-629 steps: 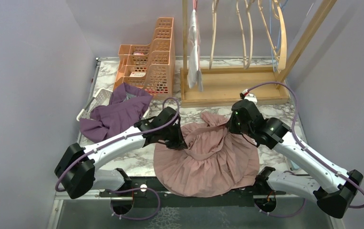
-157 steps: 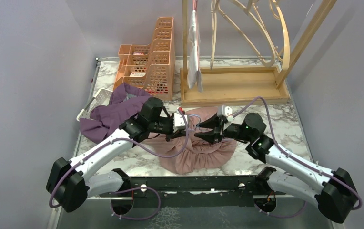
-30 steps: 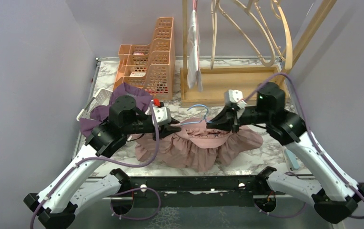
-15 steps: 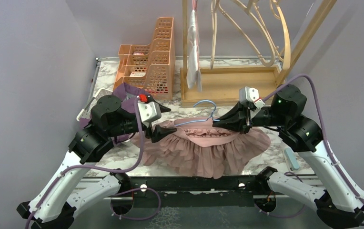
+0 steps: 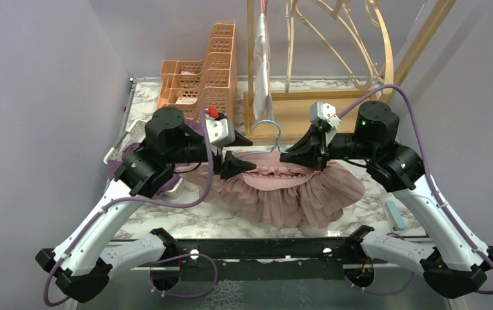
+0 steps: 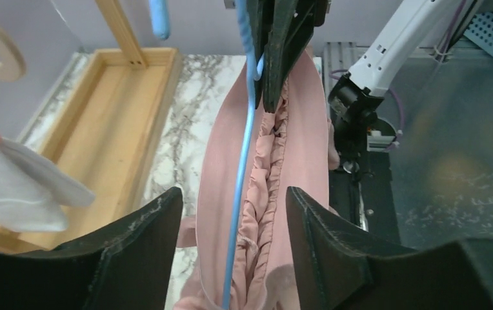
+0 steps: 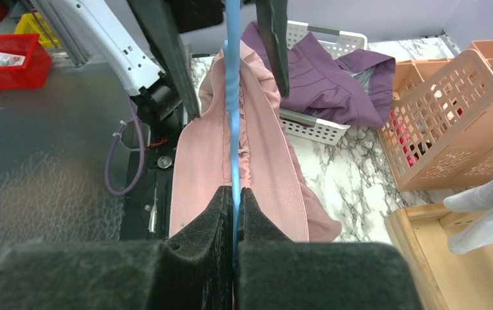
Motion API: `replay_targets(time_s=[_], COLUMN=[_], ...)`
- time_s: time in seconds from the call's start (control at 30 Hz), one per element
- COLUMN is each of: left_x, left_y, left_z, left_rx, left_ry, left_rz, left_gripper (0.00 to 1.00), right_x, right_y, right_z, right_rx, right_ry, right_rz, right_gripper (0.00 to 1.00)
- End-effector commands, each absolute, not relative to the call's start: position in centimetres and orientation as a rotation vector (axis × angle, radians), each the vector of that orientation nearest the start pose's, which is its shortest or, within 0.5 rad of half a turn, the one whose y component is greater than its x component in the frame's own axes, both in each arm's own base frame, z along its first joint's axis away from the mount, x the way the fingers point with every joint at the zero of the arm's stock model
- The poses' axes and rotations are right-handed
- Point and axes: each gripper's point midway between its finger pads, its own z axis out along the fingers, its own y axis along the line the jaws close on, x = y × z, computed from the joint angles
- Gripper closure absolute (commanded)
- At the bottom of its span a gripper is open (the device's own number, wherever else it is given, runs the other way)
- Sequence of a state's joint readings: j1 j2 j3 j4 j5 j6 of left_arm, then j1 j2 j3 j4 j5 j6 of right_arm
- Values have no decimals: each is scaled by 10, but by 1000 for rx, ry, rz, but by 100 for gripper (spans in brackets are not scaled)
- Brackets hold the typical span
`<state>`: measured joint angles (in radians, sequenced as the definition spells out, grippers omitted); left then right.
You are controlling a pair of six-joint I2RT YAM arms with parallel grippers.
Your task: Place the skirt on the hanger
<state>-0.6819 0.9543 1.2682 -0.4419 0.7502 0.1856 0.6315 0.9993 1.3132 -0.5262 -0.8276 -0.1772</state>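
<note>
Now left fingers (image 6: 134, 252) released, right fingers (image 7: 199, 258) clamping hanger (image 7: 233, 97), skirt (image 5: 289, 194) draped

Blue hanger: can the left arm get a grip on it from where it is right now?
Probably yes. The left gripper stands open with the blue hanger and the skirt waistband running between its fingers, nothing blocking. The right gripper is shut on the hanger's other end.

Table (image 5: 199, 223) is viewed from above and behind its near edge, facing the far edge. Wrist views are taken close, facing each other along the hanger (image 6: 241, 194); the skirt (image 5: 295, 194) is shared by all three.
</note>
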Motion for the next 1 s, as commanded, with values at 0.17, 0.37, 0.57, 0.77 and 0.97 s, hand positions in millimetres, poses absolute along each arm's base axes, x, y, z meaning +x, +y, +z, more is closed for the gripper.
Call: replay_targets(time_s=[0.17,0.37,0.57,0.77,0.97], left_x=[150,145,142,137,142], left_y=[-278,-277,-274,-270,-268], left_z=[391,394,403,405,408], left_rx=[1285,1322,1304,1302,1263], left_ry=[1221,1144,1091,1070,1088], left_rz=[-1036,-1010,-988,-982,-960], left_gripper=[60,100,100,100,98], right_x=[137,139,131,119,132], right_y=[269,269,260,251,248], right_z=[398,388,373,362,366], right_rx=[-1314,-1314,-1325,-1330,-1243], right_ry=[1220,1261,1316,1370,1418], right_rz=[1115,1116,1104,1123,1056], right_gripper=[99,96,59,70,99])
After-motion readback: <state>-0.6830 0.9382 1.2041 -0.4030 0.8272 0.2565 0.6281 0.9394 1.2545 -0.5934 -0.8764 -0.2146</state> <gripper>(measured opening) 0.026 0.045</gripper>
